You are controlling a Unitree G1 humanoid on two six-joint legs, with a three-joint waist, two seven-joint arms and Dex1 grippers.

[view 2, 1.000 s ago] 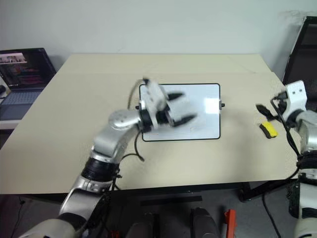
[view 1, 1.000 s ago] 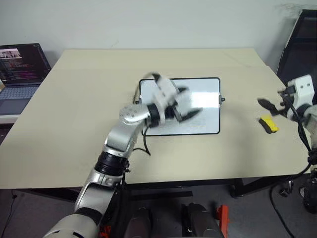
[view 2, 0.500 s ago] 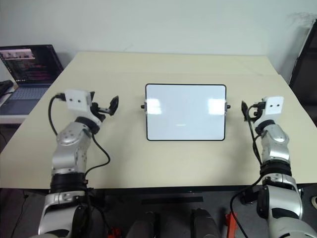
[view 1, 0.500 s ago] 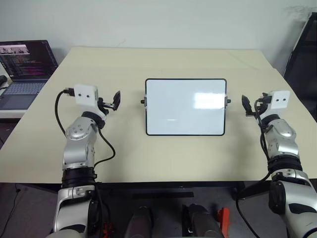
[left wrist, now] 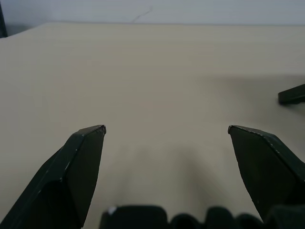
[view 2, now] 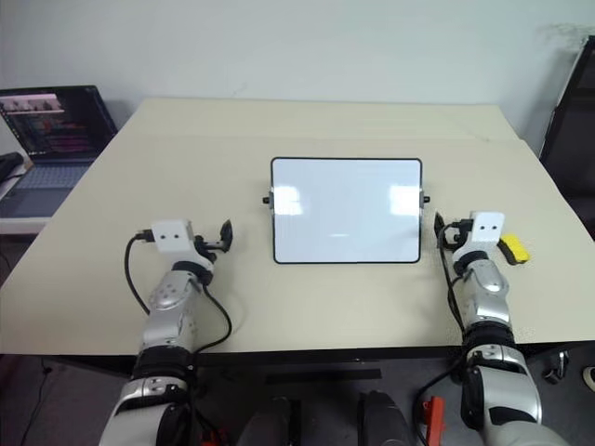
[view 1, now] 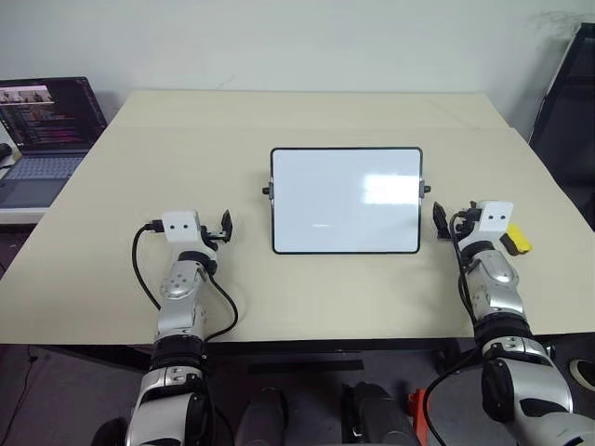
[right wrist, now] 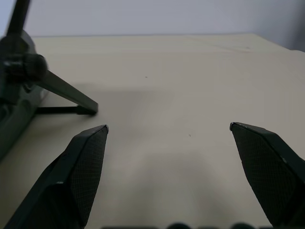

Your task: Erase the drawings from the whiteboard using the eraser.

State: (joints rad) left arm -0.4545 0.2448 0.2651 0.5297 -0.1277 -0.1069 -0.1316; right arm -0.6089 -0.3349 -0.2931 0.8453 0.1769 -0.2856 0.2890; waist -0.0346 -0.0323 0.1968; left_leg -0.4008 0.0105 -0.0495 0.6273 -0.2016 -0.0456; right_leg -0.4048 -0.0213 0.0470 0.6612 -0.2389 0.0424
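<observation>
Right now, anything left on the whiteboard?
The whiteboard face looks wiped: white with glare and one faint short mark low on its left half. Whatever is under the board is hidden.

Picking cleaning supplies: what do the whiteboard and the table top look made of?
The whiteboard: glossy white panel, probably coated steel or melamine, since it mirrors bright glare patches; its thin black frame looks like plastic. The table: matte beige, likely laminate, even in colour, without glare or visible grain.
</observation>
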